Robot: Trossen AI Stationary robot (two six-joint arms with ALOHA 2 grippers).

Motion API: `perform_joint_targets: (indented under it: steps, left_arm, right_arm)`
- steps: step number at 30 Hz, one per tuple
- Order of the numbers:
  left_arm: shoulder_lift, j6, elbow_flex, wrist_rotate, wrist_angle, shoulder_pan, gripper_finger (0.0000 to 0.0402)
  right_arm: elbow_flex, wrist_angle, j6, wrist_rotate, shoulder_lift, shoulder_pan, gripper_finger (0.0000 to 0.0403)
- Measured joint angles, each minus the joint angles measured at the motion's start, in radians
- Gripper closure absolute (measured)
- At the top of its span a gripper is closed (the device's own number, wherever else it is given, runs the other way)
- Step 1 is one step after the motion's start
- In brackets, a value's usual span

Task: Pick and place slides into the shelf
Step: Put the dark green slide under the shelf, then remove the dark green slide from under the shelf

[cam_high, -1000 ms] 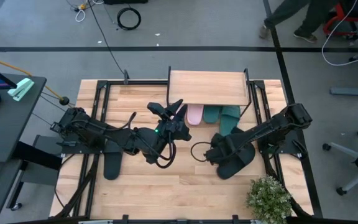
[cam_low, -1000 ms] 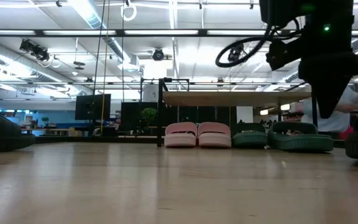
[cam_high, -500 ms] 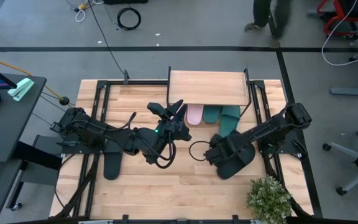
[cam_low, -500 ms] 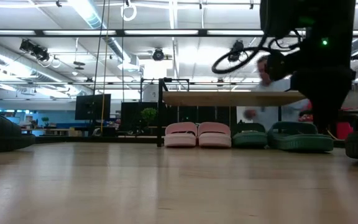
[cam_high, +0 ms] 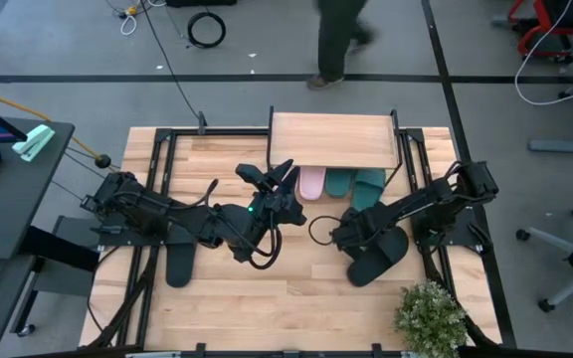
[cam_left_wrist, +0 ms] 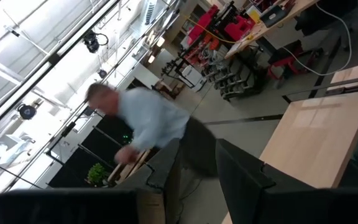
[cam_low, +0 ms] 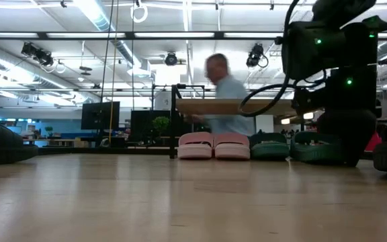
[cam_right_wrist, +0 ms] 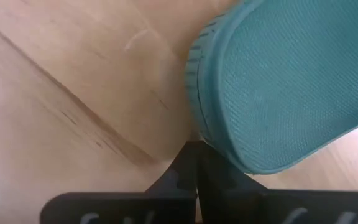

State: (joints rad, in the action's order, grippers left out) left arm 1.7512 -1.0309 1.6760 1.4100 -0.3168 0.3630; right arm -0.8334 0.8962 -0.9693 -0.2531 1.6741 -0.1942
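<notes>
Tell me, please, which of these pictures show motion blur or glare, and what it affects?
Low view: the walking person is smeared, and ceiling lights glare bright; the pink slides stay crisp. Left wrist view: the same person is blurred. High view: the passer-by streaks at the top. Right wrist view: the teal slide is sharp, its texture clear.

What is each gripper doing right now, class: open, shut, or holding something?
Left gripper: open, nothing between its fingers.
Right gripper: shut, holding nothing, tips at the edge of a teal slide.
</notes>
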Motion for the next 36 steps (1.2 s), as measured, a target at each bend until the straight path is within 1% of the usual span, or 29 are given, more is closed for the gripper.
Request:
perform_joint_targets:
  steps: [6, 11, 14, 18, 21, 24, 27, 30, 36]
  left_arm:
    - [0.000, 0.000, 0.000, 0.000, 0.000, 0.000, 0.0294]
    - [0.000, 0.000, 0.000, 0.000, 0.000, 0.000, 0.0294]
    - [0.000, 0.000, 0.000, 0.000, 0.000, 0.000, 0.0294]
    - [0.000, 0.035, 0.000, 0.000, 0.002, 0.001, 0.0294]
    - [0.000, 0.161, 0.000, 0.000, 0.065, 0.006, 0.0298]
    - [0.000, 0.288, 0.000, -0.001, 0.202, 0.014, 0.0303]
    - [0.000, 0.387, 0.000, -0.001, 0.352, 0.016, 0.0311]
    - [0.000, 0.512, 0.000, 0.000, 0.486, 0.015, 0.0318]
    - [0.000, 0.803, 0.000, 0.000, 0.733, 0.030, 0.0328]
  right_arm:
    - [0.003, 0.015, 0.052, 0.001, 0.001, 0.056, 0.0403]
    - [-0.007, 0.021, 0.055, -0.012, 0.004, 0.062, 0.0403]
    - [-0.019, 0.017, 0.054, -0.026, 0.007, 0.039, 0.0403]
    - [-0.042, 0.015, 0.003, -0.014, 0.006, -0.042, 0.0403]
    - [-0.065, 0.004, -0.075, -0.017, 0.006, -0.128, 0.0402]
    - [-0.079, -0.048, -0.132, -0.060, 0.006, -0.227, 0.0401]
    - [-0.097, -0.075, -0.077, -0.121, 0.006, -0.295, 0.0401]
    - [-0.116, -0.074, -0.051, -0.149, 0.006, -0.334, 0.0400]
    - [-0.153, -0.075, -0.052, -0.149, 0.006, -0.360, 0.0395]
